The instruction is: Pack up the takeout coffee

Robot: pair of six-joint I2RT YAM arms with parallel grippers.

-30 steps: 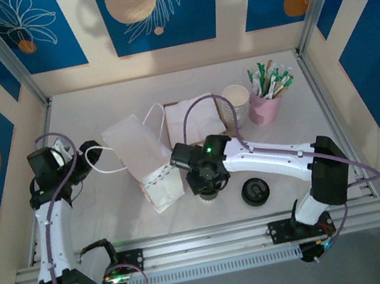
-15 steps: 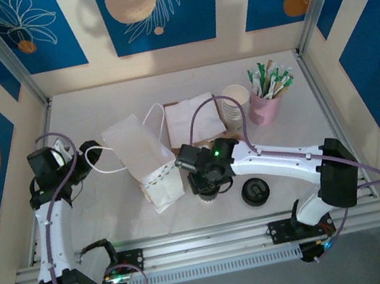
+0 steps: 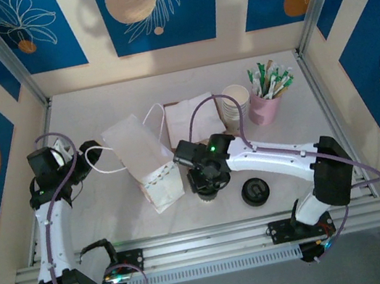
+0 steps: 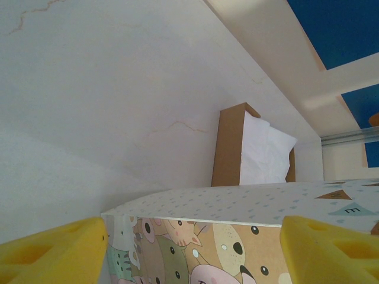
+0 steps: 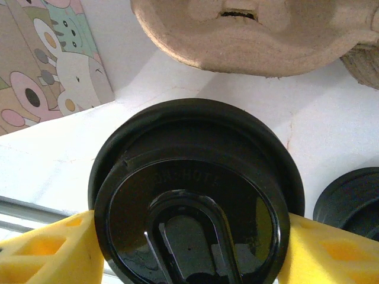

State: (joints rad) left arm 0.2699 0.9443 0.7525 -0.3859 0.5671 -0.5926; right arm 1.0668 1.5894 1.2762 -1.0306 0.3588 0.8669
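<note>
The takeout coffee tray (image 5: 237, 35) lies on the white counter (image 5: 331, 118), just beyond a black-lidded cup (image 5: 189, 195) and near the cartoon-printed paper bag (image 5: 41, 65). The right gripper (image 5: 189, 248) has its jaws close on either side of the cup's lid; whether they press it I cannot tell. The left gripper (image 4: 192, 248) faces the bag, jaws wide apart, gripping nothing.

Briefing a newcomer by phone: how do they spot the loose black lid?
Start at the right arm's base. Just beyond it, the loose black lid lies bare on the table; the other lid sits between the jaws of the right gripper.
</note>
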